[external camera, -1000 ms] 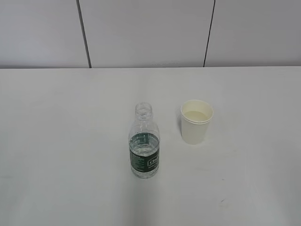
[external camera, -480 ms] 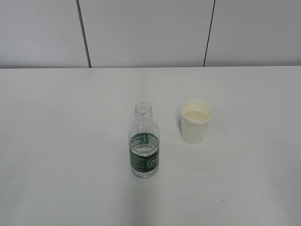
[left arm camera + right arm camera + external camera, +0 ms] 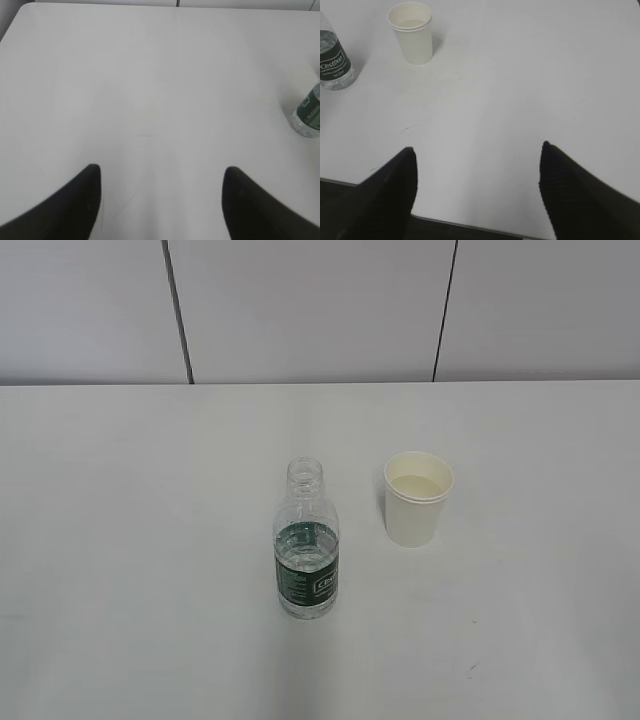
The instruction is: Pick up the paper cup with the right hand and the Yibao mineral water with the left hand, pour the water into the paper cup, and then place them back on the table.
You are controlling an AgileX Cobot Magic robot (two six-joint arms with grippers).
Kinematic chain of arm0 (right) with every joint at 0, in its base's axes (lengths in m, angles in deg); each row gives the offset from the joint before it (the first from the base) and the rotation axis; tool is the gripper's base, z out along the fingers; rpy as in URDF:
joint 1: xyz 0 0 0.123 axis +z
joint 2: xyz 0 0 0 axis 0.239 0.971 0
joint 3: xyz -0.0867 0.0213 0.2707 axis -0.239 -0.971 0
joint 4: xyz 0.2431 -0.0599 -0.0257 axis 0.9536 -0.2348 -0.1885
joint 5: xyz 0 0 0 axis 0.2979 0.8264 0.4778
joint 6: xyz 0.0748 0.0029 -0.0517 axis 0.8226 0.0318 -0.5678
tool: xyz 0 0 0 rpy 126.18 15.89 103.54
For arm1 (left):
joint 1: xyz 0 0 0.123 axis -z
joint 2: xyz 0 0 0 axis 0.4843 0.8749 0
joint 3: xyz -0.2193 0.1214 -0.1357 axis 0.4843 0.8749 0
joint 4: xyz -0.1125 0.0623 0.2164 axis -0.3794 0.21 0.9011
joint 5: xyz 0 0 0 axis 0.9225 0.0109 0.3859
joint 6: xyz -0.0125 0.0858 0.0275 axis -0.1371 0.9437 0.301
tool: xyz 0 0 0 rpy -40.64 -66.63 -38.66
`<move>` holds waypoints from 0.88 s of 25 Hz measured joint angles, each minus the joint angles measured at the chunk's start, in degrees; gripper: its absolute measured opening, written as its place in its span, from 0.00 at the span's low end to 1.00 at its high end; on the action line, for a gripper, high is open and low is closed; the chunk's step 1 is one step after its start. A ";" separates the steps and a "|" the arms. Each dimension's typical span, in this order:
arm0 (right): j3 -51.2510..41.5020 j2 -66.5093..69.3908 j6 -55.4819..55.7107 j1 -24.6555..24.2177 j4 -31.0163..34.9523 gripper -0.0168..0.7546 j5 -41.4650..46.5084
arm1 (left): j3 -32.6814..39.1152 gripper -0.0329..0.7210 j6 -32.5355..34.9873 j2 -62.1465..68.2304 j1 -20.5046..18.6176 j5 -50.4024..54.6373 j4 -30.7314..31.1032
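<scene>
The Yibao mineral water (image 3: 307, 540), a clear capless bottle with a dark green label, stands upright on the white table (image 3: 120, 540). The cream paper cup (image 3: 417, 498) stands upright to its right, a little apart. Neither arm shows in the exterior view. In the left wrist view my left gripper (image 3: 161, 170) is open and empty over bare table, with the bottle (image 3: 309, 112) at the far right edge. In the right wrist view my right gripper (image 3: 476, 150) is open and empty near the table's front edge, with the cup (image 3: 412, 32) and the bottle (image 3: 333, 57) far off at the upper left.
A grey panelled wall (image 3: 320, 310) with dark seams stands behind the table. The table's front edge (image 3: 470, 226) shows low in the right wrist view, with dark floor below it.
</scene>
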 joint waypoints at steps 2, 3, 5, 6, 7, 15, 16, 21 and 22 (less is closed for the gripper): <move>0.00 0.00 0.00 0.00 0.00 0.79 0.00 | 0.00 0.66 0.00 0.00 0.00 0.00 0.00; 0.00 0.00 0.00 0.00 0.00 0.79 0.00 | 0.00 0.66 0.00 0.00 0.00 0.00 0.00; 0.00 0.00 0.00 0.00 0.00 0.79 0.00 | 0.00 0.66 0.00 0.00 0.00 0.00 0.00; 0.00 0.00 0.00 0.00 0.00 0.79 0.00 | 0.00 0.66 0.00 0.00 0.00 0.00 0.00; 0.00 0.00 0.00 0.00 0.00 0.79 0.00 | 0.00 0.66 0.00 0.00 0.00 0.00 0.00; 0.00 0.00 0.00 0.00 0.00 0.79 0.00 | 0.00 0.66 0.00 0.00 0.00 0.00 0.00; 0.00 0.00 0.00 0.00 0.00 0.79 0.00 | 0.00 0.66 0.00 0.00 0.00 0.00 0.00; 0.00 0.00 0.00 0.00 0.00 0.79 0.00 | 0.00 0.66 0.00 0.00 0.00 0.00 0.00; 0.00 0.00 0.00 0.00 0.00 0.79 0.00 | 0.00 0.66 0.00 0.00 0.00 0.00 0.00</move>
